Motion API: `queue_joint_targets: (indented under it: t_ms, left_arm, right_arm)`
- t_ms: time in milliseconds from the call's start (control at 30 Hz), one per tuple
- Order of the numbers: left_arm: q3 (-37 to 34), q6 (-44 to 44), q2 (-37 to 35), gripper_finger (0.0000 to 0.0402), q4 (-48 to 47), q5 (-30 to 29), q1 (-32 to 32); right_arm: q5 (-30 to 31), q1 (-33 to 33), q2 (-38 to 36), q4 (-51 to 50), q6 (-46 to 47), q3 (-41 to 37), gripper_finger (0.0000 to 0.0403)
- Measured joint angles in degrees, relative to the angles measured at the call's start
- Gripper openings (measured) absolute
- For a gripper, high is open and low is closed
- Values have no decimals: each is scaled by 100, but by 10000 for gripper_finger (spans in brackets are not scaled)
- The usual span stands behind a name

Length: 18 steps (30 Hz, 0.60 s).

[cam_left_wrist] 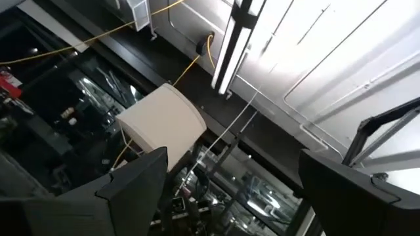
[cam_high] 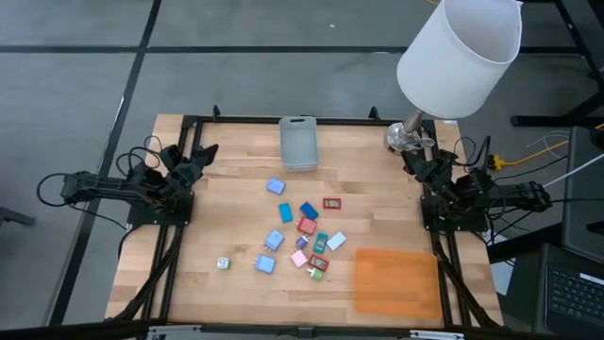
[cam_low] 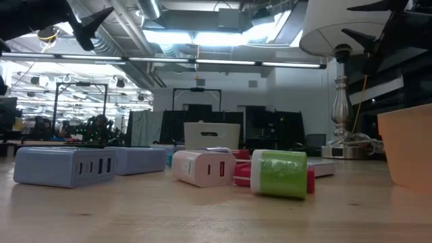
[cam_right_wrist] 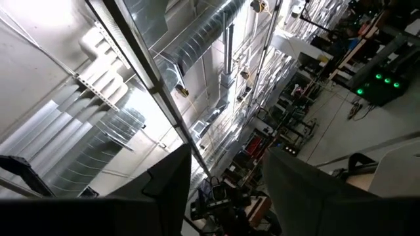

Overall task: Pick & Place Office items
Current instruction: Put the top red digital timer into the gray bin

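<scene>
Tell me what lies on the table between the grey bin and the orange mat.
In the high view, the office items lie scattered between the grey bin and the orange mat.

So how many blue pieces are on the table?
5 blue pieces: one nearest the bin, two side by side mid-cluster, one below them, one nearest the front edge; others may be hidden.

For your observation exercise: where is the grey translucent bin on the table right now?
In the high view the grey translucent bin stands at the table's far edge, centred, beyond the scattered office items, left of the lamp.
</scene>
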Motion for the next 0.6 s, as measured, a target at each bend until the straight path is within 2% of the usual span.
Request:
queue_joint_targets:
  t_ms: [133, 233, 333, 433, 500, 600]
  left_arm:
    - [0, -77, 0, 336, 101, 269, 0]
    - [0, -802, 0, 336, 46, 318, 0]
    - [-2, -1488, 0, 336, -272, 30, 4]
    - [0, -1822, 25, 336, -578, -64, 2]
    - [0, -1568, 111, 336, -628, -191, 2]
    - [148, -1036, 335, 335, -630, -644, 4]
  right_arm:
    - [0, 0, 0, 0, 0, 2, 190]
    - [8, 0, 0, 0, -38, 0, 190]
    - [65, 0, 0, -15, -207, 0, 190]
    - [723, 0, 0, -13, -293, 0, 190]
    - [1007, -4, 0, -8, -133, 0, 190]
    - [435, -14, 21, -4, 339, 49, 190]
